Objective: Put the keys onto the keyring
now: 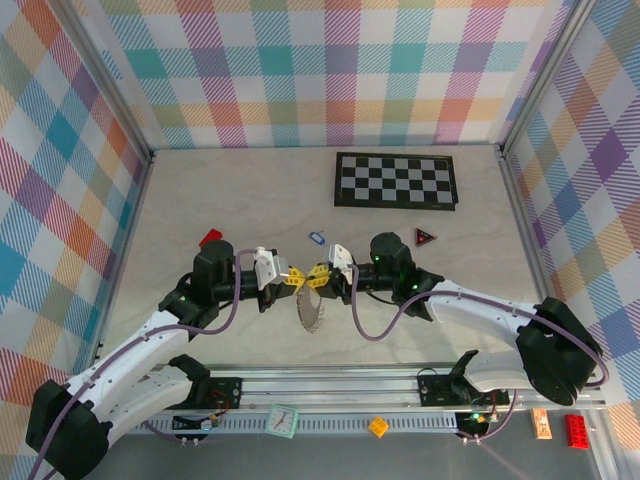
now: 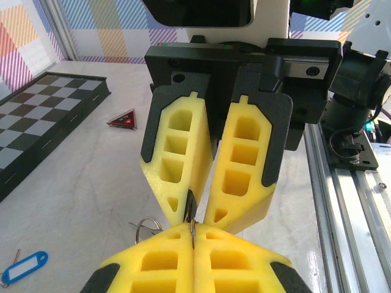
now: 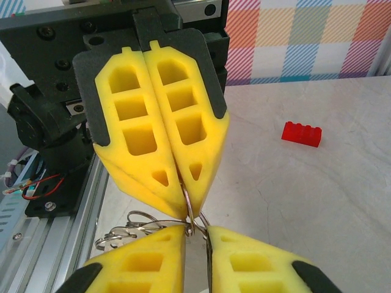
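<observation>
My left gripper [image 1: 295, 277] and right gripper [image 1: 320, 274] meet tip to tip above the table's near middle. The left gripper [image 2: 193, 227] is shut on a thin wire ring of the keyring [image 3: 190, 198]. The rest of the keyring [image 1: 312, 312], silvery loops and chain, hangs below the two grippers. My right gripper [image 3: 197, 231] has its jaws slightly apart around that ring. A thin dark strip [image 2: 190, 204] lies against one finger's inner face; I cannot tell what it is. A blue key [image 1: 317, 237] tag lies loose on the table behind the grippers.
A black-and-white chequered board [image 1: 396, 180] lies at the back right. A small red triangle [image 1: 426, 237] sits right of the grippers and a red block [image 1: 211, 238] sits to their left. The metal rail [image 1: 400, 385] runs along the near edge.
</observation>
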Robot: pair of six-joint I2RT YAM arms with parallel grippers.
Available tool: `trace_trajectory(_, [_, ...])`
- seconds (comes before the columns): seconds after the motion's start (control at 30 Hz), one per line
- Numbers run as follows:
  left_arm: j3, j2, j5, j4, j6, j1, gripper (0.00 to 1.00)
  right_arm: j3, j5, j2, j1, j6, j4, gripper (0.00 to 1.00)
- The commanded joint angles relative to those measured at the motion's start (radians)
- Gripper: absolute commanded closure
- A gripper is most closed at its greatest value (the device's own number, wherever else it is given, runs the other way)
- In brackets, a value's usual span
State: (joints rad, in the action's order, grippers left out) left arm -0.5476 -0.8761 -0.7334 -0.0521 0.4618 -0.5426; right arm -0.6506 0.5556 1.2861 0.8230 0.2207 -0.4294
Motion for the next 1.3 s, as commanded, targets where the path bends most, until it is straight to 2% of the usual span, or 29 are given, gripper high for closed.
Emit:
trace_trajectory(0.0, [-0.045,-0.008,-0.047,-0.046,0.017,-0.017,1.00,-0.012,0.062,0.011,0.008,-0.014,-0.052,0.85])
trace_trajectory(0.37, [-0.045,-0.025,-0.025,-0.056,0.014,-0.026,1.00,-0.025,0.086,0.033,0.014,-0.025,-0.064,0.88])
trace_trajectory(0.53, [-0.041,-0.029,-0.019,-0.074,-0.003,-0.028,1.00,-0.034,0.074,0.041,0.016,-0.015,-0.047,1.00])
trace_trajectory(0.63, [-0.040,-0.030,-0.004,-0.069,-0.010,-0.028,1.00,-0.024,0.055,0.044,0.014,-0.012,-0.043,1.00])
trace_trajectory(0.7, [-0.034,-0.027,0.013,-0.063,-0.018,-0.028,0.90,-0.015,0.038,0.044,0.014,-0.011,-0.041,1.00])
trace_trajectory(0.77, [-0.028,-0.014,0.032,-0.055,-0.024,-0.028,0.71,-0.004,0.023,0.042,0.012,-0.005,-0.034,1.00])
trace_trajectory(0.83, [-0.022,0.004,0.051,-0.046,-0.028,-0.028,0.58,-0.003,0.017,0.040,0.011,0.000,-0.018,1.00])
trace_trajectory(0.93, [-0.018,0.038,0.088,-0.026,-0.033,-0.028,0.46,-0.001,0.004,0.036,0.010,0.006,0.002,1.00])
trace_trajectory(1.0, [-0.017,0.067,0.119,-0.011,-0.039,-0.027,0.43,-0.003,-0.002,0.032,0.007,0.011,0.017,1.00])
trace_trajectory(1.13, [-0.018,0.136,0.218,0.054,-0.041,-0.025,0.43,-0.018,-0.014,0.023,0.005,0.029,0.069,1.00])
trace_trajectory(1.2, [-0.021,0.169,0.270,0.092,-0.053,-0.025,0.44,-0.032,-0.018,0.018,0.005,0.043,0.108,1.00])
trace_trajectory(1.27, [-0.027,0.198,0.307,0.130,-0.072,-0.025,0.51,-0.050,-0.026,0.014,0.005,0.060,0.153,1.00])
